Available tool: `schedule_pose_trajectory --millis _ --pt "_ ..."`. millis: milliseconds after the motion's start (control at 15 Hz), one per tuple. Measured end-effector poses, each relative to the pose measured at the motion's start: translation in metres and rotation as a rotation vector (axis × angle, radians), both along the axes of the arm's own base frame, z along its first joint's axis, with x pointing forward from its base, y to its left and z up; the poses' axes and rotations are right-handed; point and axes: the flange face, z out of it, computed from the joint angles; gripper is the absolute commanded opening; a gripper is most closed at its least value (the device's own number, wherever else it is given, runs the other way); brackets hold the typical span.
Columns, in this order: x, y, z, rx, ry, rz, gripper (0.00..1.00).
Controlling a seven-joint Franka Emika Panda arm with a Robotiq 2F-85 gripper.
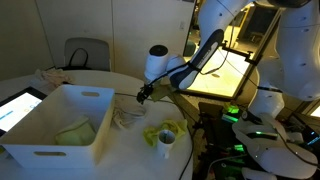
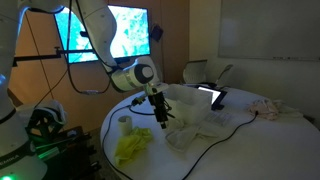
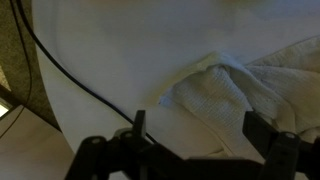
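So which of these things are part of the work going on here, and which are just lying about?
In hand:
- gripper, jaws open
- white towel, crumpled on the table, right under the gripper

Lying about:
- white bin
- yellow-green cloth
- cup
- black cable
- tablet

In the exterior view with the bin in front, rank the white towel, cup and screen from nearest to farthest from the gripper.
1. White towel, just beneath the gripper.
2. Cup, nearer the camera.
3. Screen, far left beyond the bin.
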Motion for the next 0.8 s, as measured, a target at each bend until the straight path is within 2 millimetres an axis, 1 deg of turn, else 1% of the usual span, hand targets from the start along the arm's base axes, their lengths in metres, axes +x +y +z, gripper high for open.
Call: schedule_pose_trajectory --millis 133,333,533,800 --pt "0.008 -0.001 -0.018 -0.017 -0.008 -0.063 1.00" --pt "0.014 -0.007 -0.051 -0.039 -0.009 -0.158 1.00" --pt "0.019 -0.018 -0.082 -0.048 -0.020 -0.271 1.00" --pt "0.027 -0.032 -0.114 -0.049 -0.070 -0.387 1.00"
